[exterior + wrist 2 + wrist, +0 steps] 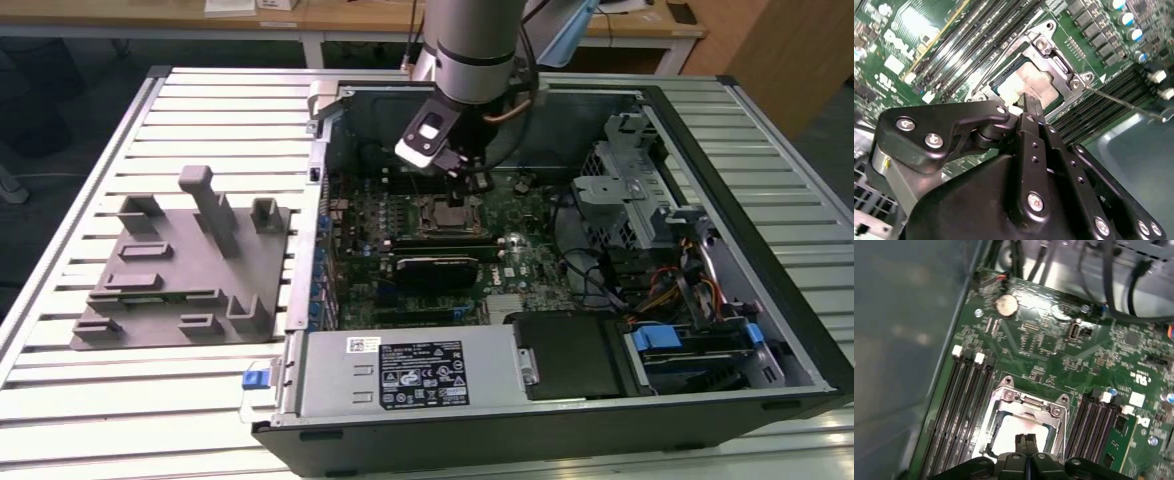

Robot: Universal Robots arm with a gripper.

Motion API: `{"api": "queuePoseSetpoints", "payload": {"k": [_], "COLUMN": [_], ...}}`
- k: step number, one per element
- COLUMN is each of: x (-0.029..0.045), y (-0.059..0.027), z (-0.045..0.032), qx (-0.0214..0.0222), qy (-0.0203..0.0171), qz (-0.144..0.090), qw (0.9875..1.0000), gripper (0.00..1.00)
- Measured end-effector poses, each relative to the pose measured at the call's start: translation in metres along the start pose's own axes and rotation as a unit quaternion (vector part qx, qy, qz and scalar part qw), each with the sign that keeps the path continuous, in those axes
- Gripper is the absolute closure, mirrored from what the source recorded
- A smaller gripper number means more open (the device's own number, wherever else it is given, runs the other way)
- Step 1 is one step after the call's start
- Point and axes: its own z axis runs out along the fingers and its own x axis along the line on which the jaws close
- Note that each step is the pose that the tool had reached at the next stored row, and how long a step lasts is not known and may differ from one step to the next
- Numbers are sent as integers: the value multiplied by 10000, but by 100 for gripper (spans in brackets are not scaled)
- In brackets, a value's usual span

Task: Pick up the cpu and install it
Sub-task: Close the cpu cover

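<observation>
The cpu [1029, 82] lies flat in the silver socket frame [1054, 55] on the green motherboard, its pale silver top catching the light; the first wrist view shows it too [1011, 432]. My gripper [1030, 104] hangs just above the chip's middle with its two black fingertips pressed together and nothing between them, as the first wrist view confirms [1026, 438]. In the exterior view the gripper [478, 182] reaches down into the open computer case over the socket [447, 213].
A thin metal socket lever [1124, 102] sticks out beside the frame. Memory slots [961, 405] flank the socket. A grey fixture plate [180, 270] sits at the exterior view's left. The power supply [407, 370], drive cage [641, 190] and cables [627, 280] crowd the case.
</observation>
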Motion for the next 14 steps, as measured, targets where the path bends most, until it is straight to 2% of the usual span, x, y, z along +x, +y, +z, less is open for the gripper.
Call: {"api": "queuePoseSetpoints", "payload": {"k": [4,7,11,14], "x": [0,0,0,0], "y": [0,0,0,0], "z": [1,3,4,5], "qx": [2,4,6,8], "qy": [3,6,10,11], "qz": [-365,-634,-1001,-1269], "qw": [9993,9980,9950,9919], "gripper": [89,89,89,89]}}
